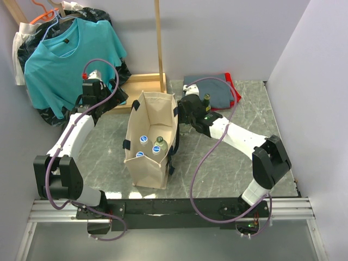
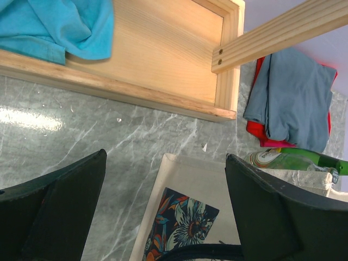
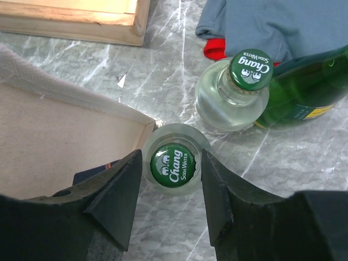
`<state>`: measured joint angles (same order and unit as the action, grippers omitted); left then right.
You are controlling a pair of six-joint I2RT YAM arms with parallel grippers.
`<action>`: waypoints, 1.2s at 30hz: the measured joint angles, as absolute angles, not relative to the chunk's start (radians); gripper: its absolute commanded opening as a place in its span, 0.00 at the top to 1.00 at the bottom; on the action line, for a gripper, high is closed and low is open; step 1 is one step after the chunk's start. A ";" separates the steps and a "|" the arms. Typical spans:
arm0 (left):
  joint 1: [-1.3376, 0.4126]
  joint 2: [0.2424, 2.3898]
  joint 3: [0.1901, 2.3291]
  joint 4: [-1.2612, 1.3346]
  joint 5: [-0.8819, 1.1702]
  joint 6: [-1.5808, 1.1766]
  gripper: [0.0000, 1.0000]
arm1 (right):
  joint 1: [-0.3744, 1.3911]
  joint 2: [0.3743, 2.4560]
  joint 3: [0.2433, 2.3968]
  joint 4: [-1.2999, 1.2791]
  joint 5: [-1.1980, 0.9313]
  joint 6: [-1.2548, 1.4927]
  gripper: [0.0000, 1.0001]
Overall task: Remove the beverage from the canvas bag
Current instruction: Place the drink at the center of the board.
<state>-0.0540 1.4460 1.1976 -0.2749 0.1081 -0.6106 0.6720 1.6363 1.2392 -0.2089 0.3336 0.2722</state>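
Grey marble table (image 1: 109,147), canvas bag (image 1: 147,174) upright in the middle, mouth open. Teal shirt (image 1: 65,54) hangs far left, beside a wooden frame (image 2: 152,49); folded grey cloth (image 1: 215,89) over something red sits at the far right.

Inside the bag: three blue-capped bottles (image 1: 144,139) and one paler-topped bottle (image 1: 159,141), all upright.

Beverage out of the bag – clear bottle (image 3: 174,173) with a green Chang cap stands on the table just outside the bag's far right corner, touching or nearly touching the rim. Right gripper (image 3: 172,159) straddles it from above, fingers partly spread, a gap visible either side of the cap. Can't tell whether the pads are gripping lower down.

Next to it: second clear bottle (image 3: 231,95), same green cap, upright, and a green glass bottle (image 3: 304,87) standing upright beside it.

Left gripper (image 2: 166,157) – spread wide, holding nothing, left of the bag, by the wooden frame.
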 measured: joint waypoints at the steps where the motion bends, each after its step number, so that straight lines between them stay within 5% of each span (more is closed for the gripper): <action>1: -0.054 1.446 1.198 -0.275 0.108 -0.611 0.04 | 0.673 1.636 1.238 -0.209 0.337 0.272 0.41; 2: -0.054 1.446 1.197 -0.275 0.108 -0.611 0.04 | 0.673 1.636 1.238 -0.210 0.341 0.272 0.35; 23: -0.054 1.429 1.182 -0.275 0.108 -0.611 0.04 | 0.694 1.409 1.280 -0.289 0.393 0.230 0.25; 36: -0.054 1.424 1.182 -0.274 0.110 -0.614 0.04 | 0.797 1.411 1.582 -0.495 0.211 0.126 0.25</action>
